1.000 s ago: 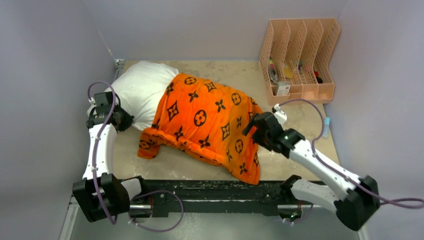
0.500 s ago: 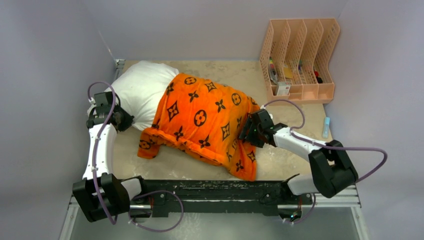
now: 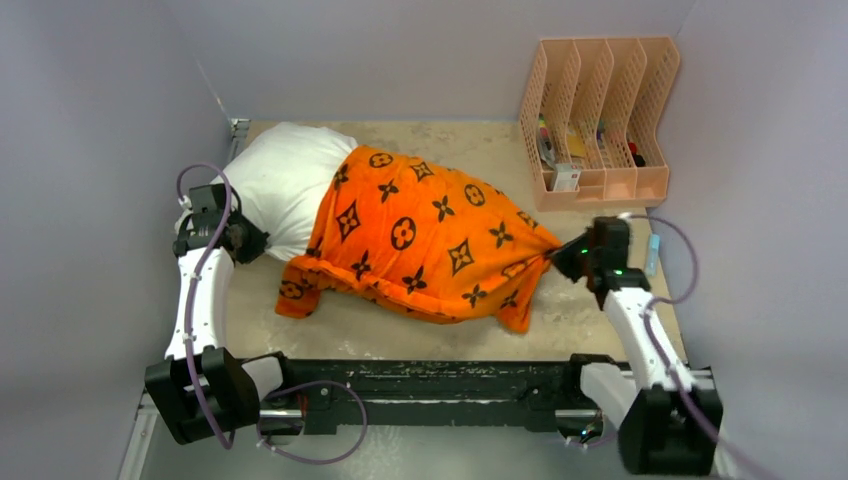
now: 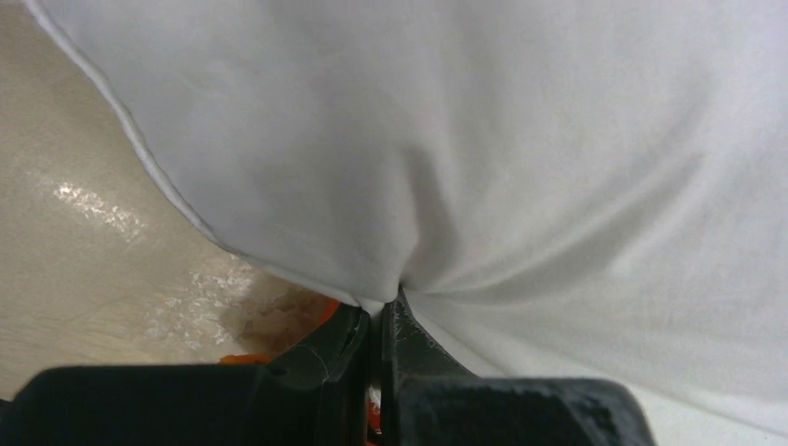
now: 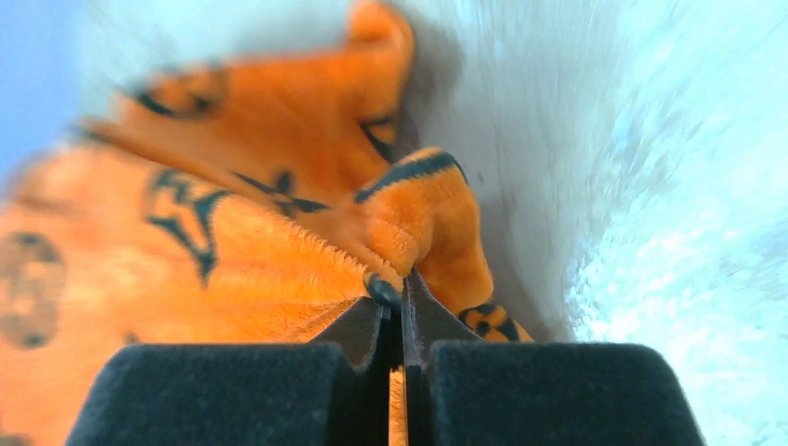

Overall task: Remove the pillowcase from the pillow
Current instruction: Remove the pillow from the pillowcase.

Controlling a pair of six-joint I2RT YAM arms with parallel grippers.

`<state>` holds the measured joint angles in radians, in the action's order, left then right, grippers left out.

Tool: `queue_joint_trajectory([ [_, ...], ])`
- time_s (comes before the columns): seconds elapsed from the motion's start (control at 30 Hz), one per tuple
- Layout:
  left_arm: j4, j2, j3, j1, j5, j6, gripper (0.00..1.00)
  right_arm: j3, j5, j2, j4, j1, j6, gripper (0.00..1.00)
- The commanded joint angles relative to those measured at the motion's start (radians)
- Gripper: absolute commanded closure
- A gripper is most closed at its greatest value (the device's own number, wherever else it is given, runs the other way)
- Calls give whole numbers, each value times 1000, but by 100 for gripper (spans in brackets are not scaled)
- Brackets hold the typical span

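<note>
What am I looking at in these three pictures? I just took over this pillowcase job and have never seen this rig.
Two robot arms are bolted at the near edge of a table. The wide picture comes from a fixed camera above and behind them; the other two come from a camera on each wrist. On the table lies a white pillow, partly inside an orange pillowcase; a peach file rack stands at the far right corner. The left gripper is shut on the pillow's bare end. The right gripper is shut on a pinch of the pillowcase, which is stretched taut toward it.
</note>
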<state>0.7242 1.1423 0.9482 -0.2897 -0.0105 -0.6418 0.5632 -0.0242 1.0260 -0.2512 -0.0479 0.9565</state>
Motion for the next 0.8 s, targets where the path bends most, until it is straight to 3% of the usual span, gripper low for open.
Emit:
queue_joint_trajectory([
  [0.0, -22, -12, 28, -18, 103, 33, 100, 204, -170, -110, -137, 387, -124, 100],
  [0.07, -22, -7, 26, -18, 116, 31, 100, 259, -362, -50, -145, 584, -170, 100],
  [0.13, -18, -6, 26, -18, 126, 32, 100, 321, -408, -7, -186, 674, -226, 100],
  [0.27, -16, -12, 22, -19, 133, 33, 100, 321, -386, -53, -175, 677, -219, 100],
  [0.37, -14, -16, 25, -17, 110, 40, 100, 324, -413, -80, -165, 666, -306, 100],
  [0.53, -42, -30, 13, -19, -6, 36, 100, 222, -654, -71, -204, 627, -407, 100],
  [0.6, -46, -40, 9, -18, -46, 34, 100, 170, -668, -86, -209, 603, -429, 100],
  [0.77, -56, -56, -5, -18, -112, 29, 100, 119, -635, -44, -245, 447, -461, 64],
])
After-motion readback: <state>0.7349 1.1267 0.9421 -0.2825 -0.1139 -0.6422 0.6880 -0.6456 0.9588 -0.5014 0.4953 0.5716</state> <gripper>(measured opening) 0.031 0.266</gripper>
